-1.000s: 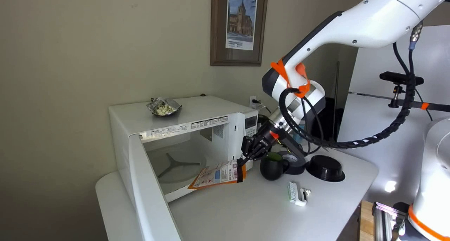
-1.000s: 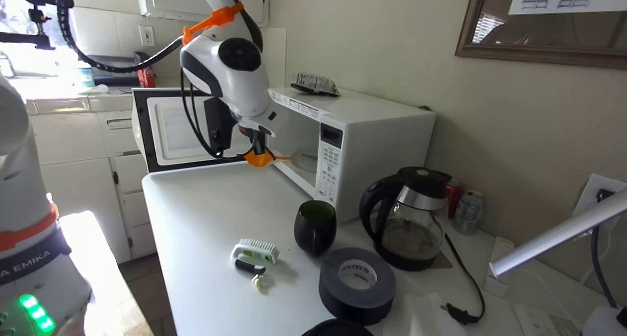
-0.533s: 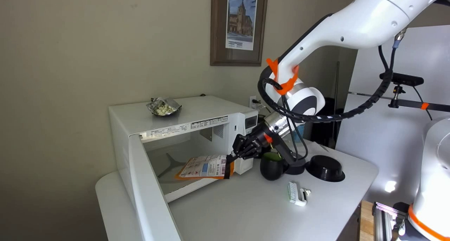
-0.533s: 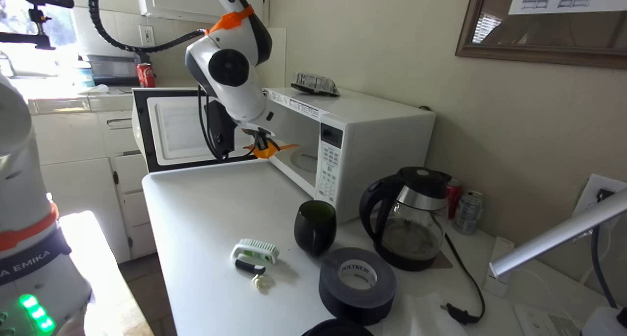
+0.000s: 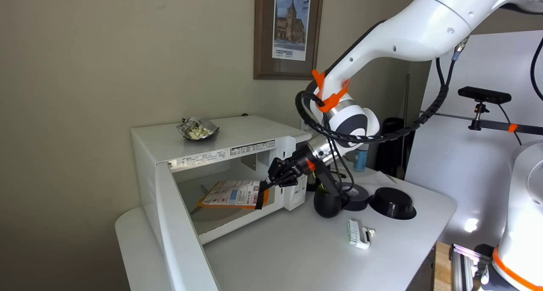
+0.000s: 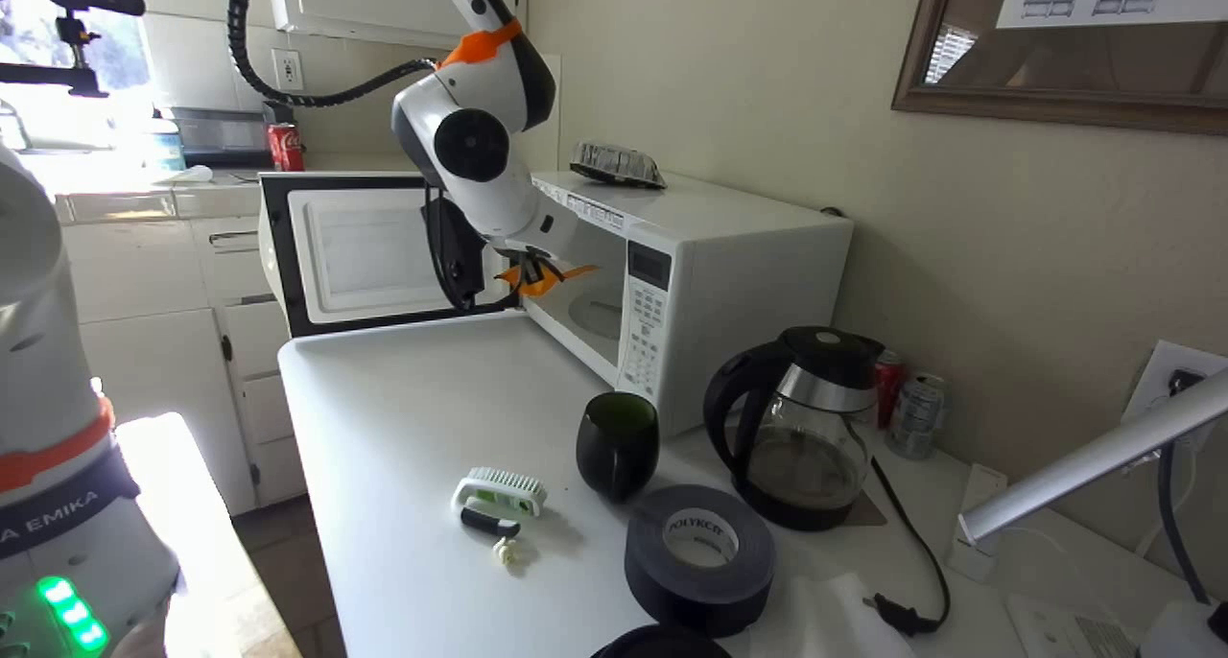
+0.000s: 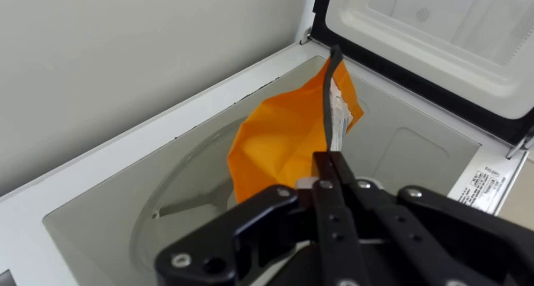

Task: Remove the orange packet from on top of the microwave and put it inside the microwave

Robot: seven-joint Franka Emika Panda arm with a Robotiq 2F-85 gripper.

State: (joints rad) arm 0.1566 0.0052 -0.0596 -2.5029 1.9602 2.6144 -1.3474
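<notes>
The orange packet (image 5: 233, 194) has a printed white face, orange borders and a dark strip along one end. It also shows in another exterior view (image 6: 545, 282) and from its orange side in the wrist view (image 7: 275, 144). My gripper (image 7: 329, 154) is shut on the dark-strip end; it shows in both exterior views (image 5: 264, 185) (image 6: 531, 269). The packet is held in the air at the opening of the white microwave (image 5: 250, 127), its free end pointing toward the cavity. I cannot tell how deep that end reaches. The microwave door (image 6: 384, 255) is wide open.
A foil dish with pale bits (image 5: 197, 130) sits on the microwave. A dark mug (image 6: 619, 447), kettle (image 6: 806, 476) and tape roll (image 6: 696, 600) stand beyond its control-panel side. A brush (image 5: 356, 233) and black bowl (image 5: 392, 202) lie on the table. The open door (image 7: 417, 48) borders the opening.
My gripper has carried the packet toward the microwave and slightly up. The packet moved from in front of the lower front edge to the opening. The microwave and door have not moved.
</notes>
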